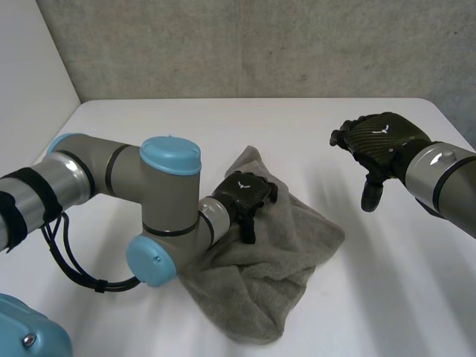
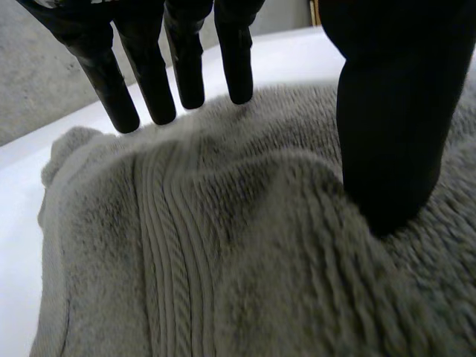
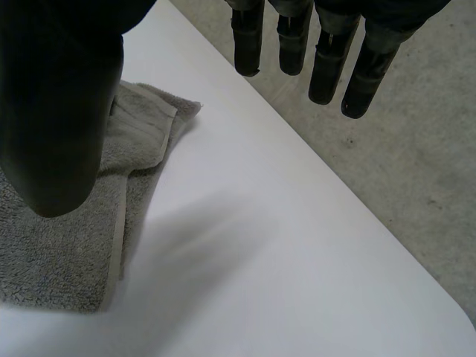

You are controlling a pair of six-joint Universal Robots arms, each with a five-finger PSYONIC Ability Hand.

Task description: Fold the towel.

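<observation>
Pressing rumpled towel (image 1: 297, 249) with straight-fingered left hand (image 1: 247, 193); right hand (image 1: 383, 141) at three o'clock, loose, empty; next, likely pinching an edge.

Lying at the middle of the table (image 1: 223, 123): towel (image 1: 286, 275). Resting on its far half: left hand (image 1: 245, 195). Off to its right, well apart, over bare table: right hand (image 1: 381, 143).

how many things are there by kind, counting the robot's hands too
towel: 1, grey, crumpled on the white table
black hands: 2, the left hand on the towel, the right hand off to the side over bare table, holding nothing
total: 3
</observation>
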